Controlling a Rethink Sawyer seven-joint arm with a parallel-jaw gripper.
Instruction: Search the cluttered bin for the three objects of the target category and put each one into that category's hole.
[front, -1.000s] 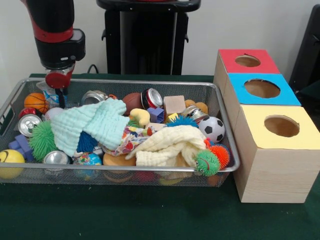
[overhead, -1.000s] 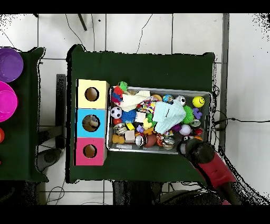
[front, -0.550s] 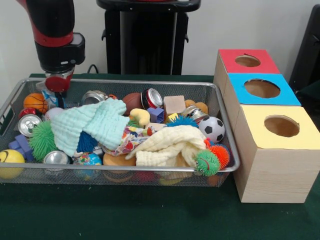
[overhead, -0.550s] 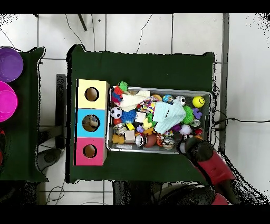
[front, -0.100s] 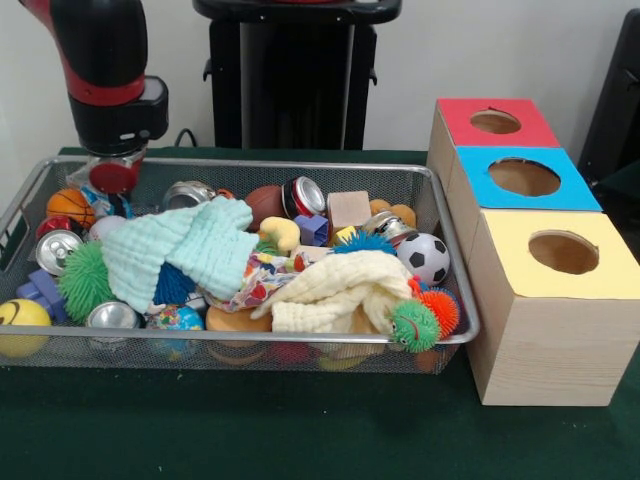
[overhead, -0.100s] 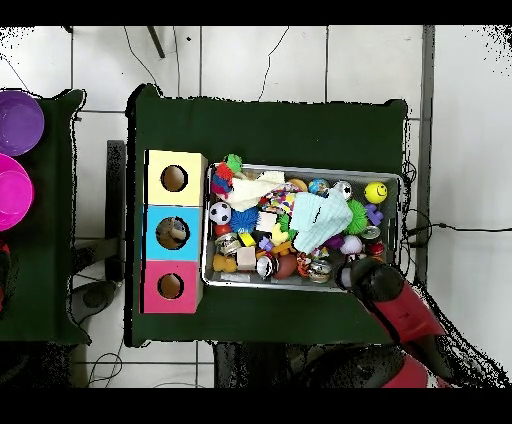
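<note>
Still at the upper left of the front frame: arm (front, -0.100s: 105, 70) a little lower than a second ago, hand (front, -0.100s: 113, 176) low inside the bin's (front, -0.100s: 300, 166) far left corner; cannot tell how far open, nor whether anything is held. Looks like a pause in the bin with nothing visibly carried, so no sorting progress to judge. Target category unstated; cans (front, -0.100s: 305, 194) and balls (front, -0.100s: 427, 257) lying in the clutter, mint cloth (front, -0.100s: 175, 250) draped across the middle, three holed boxes (front, -0.100s: 535, 240) at right
</note>
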